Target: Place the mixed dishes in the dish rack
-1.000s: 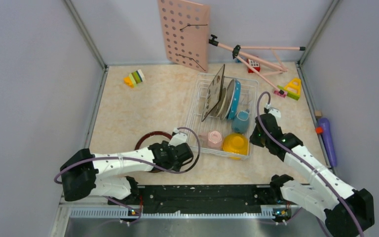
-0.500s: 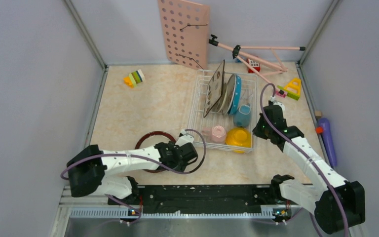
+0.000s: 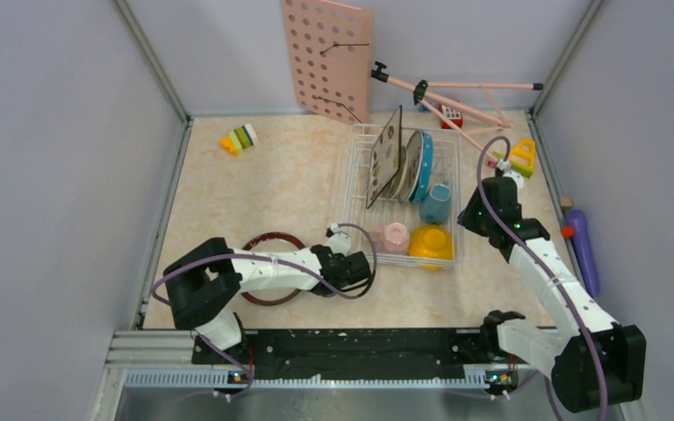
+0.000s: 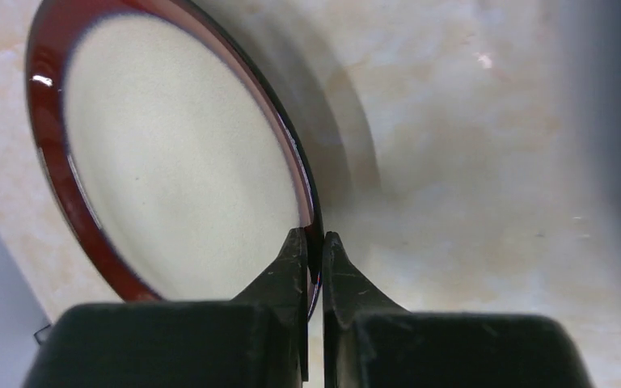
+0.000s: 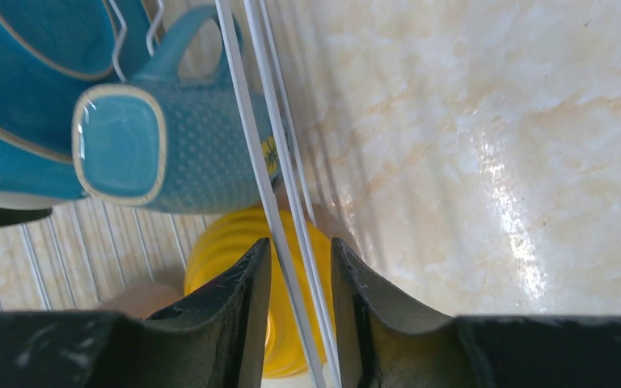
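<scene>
- Marbled beige table point(image 3: 254, 193), closed in by plain grey walls point(image 3: 53, 175) on three sides; we note a pink pegboard point(image 3: 326, 57) leaning at the back and a pink folding stand point(image 3: 456, 96) lying beside it.
- Loose bits on the surface: toy blocks point(image 3: 240, 139) at back left, a yellow toy point(image 3: 522, 156) at back right, a purple object point(image 3: 582, 250) along the right wall.
- White wire dish rack point(image 3: 351, 189) sits right of centre on the table.
- In the rack's back half, standing on edge: a square plate point(image 3: 386, 158) and a blue plate point(image 3: 421, 167), with other plates packed between them that we cannot tell apart.
- In its front half: a blue mug point(image 3: 436, 203), a pink cup point(image 3: 394, 235) and a yellow bowl point(image 3: 430, 241).
- Brown-rimmed plate point(image 4: 178, 162) is outside the rack, on the table near its front left corner. Glossy dark red-brown rim, speckled cream centre, broad soft shadow beside it.
- Left gripper point(image 4: 314, 236): jaws pinched tight on that plate's rim, one finger on each side of the edge.
- Right gripper point(image 5: 299, 242): at the rack's right wall, jaws slightly parted and straddling the two top wires, with a little gap showing on each side. We see nothing held.
</scene>
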### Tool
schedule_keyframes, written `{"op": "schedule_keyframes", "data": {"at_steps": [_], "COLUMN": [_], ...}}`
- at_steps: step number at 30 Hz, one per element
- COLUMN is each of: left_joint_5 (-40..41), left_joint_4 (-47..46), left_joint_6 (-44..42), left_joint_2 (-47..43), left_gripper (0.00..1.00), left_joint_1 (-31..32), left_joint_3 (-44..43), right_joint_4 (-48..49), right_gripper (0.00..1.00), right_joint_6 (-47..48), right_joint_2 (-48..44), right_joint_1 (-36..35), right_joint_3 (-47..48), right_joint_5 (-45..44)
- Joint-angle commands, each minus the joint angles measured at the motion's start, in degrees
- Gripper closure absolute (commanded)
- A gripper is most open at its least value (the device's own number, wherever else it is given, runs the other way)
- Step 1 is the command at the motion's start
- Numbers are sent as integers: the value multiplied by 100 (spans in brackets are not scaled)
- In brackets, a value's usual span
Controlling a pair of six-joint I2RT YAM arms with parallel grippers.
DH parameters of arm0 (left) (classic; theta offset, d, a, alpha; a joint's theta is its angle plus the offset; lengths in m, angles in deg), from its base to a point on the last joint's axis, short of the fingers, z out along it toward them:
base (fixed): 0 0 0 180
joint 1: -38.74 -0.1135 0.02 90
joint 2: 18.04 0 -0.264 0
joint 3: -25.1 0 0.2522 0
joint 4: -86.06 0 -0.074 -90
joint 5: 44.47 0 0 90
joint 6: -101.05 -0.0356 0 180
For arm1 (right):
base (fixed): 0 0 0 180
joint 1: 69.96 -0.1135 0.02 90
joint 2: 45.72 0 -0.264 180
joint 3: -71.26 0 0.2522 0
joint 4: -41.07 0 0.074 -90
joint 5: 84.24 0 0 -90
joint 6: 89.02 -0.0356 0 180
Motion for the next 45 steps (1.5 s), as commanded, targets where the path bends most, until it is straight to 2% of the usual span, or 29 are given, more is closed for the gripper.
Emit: {"op": "schedule_keyframes", "data": {"at_steps": [1, 2, 4, 5, 7, 17, 28, 32, 38, 45], "left_joint_5": [92, 64, 40, 17, -4, -741, -1365, -1676, -2684, -3778], "left_joint_4": [331, 292, 277, 277, 287, 520, -53, -373, -1313, -2425], "left_joint_6": [230, 210, 163, 93, -35, -531, -936, -996, -1112, -1026], "left_joint_2": [-536, -711, -1044, -1228, -1570, -2958, -4271, -4429, -4463, -3691], "left_gripper": [100, 100, 100, 100, 100, 100, 100, 100, 100, 100], "left_joint_1": [-101, -97, -99, -101, -111, -712, -1597, -1890, -2586, -3275], "left_joint_3": [148, 159, 127, 95, 18, -634, -969, -1050, -1164, -1825], "right_joint_4": [317, 286, 207, 160, 62, -145, 134, 170, 213, 219], "right_gripper": [66, 64, 36, 28, 22, 21, 21, 21, 21, 20], "right_joint_6": [-88, -82, -53, -54, -55, -46, 245, 248, 259, 276], "right_joint_2": [-177, -196, -246, -281, -368, -849, -1075, -1121, -1173, -1139], "right_joint_1": [108, 101, 102, 103, 104, 106, 103, 106, 105, 107], "right_joint_3": [423, 451, 536, 570, 628, 750, 776, 800, 767, 685], "right_joint_5": [-331, -321, -269, -251, -195, 152, 1628, 1815, 1966, 1804]}}
